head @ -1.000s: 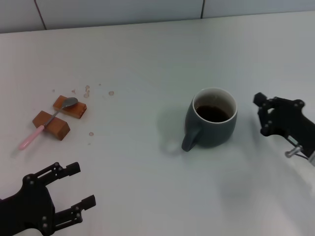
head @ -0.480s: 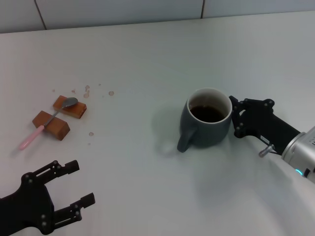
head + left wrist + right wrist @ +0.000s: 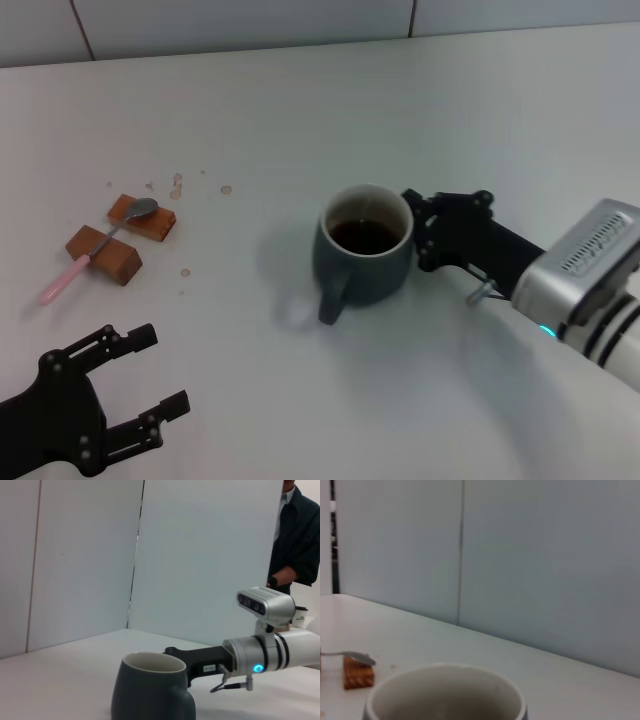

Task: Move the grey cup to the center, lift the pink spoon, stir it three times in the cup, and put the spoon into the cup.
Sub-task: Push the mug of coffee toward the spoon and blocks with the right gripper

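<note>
Now right hand point(image 3: 418, 232) against grey cup point(image 3: 366, 256); open table point(image 3: 300, 120) leftward.

Head looks down; both wrists low, sharing grey cup point(image 3: 366, 246)

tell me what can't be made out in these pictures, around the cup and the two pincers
- Grey cup, right wrist view: only the rim shows, the body is cut off by the edge.
- Pink spoon, right wrist view: handle cut off by the edge.
- Left pincer, head view: open, body cut off by the corner.
</note>
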Robot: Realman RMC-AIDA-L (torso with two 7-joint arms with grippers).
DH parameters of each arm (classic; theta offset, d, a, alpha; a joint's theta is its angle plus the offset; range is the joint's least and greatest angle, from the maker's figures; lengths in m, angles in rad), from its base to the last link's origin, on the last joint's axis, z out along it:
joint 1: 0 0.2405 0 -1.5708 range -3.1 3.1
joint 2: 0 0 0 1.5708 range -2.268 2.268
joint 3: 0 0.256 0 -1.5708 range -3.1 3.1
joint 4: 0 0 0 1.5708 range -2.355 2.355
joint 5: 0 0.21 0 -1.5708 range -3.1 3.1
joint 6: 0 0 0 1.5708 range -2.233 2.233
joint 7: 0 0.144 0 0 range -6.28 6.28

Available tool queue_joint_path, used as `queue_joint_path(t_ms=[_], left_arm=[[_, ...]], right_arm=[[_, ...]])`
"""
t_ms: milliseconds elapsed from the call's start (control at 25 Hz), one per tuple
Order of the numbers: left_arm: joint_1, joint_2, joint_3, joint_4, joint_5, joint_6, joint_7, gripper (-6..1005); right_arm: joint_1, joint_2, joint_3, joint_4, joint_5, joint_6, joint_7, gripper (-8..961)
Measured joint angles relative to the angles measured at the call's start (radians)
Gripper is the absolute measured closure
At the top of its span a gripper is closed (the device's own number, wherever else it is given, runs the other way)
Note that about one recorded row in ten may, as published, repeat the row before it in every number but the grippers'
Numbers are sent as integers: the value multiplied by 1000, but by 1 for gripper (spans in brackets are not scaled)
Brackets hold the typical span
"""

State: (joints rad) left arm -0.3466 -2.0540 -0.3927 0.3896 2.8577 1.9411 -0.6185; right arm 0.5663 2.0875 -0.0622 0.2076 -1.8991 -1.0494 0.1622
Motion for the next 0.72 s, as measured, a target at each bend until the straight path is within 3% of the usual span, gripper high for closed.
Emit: queue_joint_path(t_ms=[720], left_arm=[[0, 3, 0, 0, -2, 8, 7, 215]], right_arm=[[193, 5, 39, 136, -4, 165, -1, 949]])
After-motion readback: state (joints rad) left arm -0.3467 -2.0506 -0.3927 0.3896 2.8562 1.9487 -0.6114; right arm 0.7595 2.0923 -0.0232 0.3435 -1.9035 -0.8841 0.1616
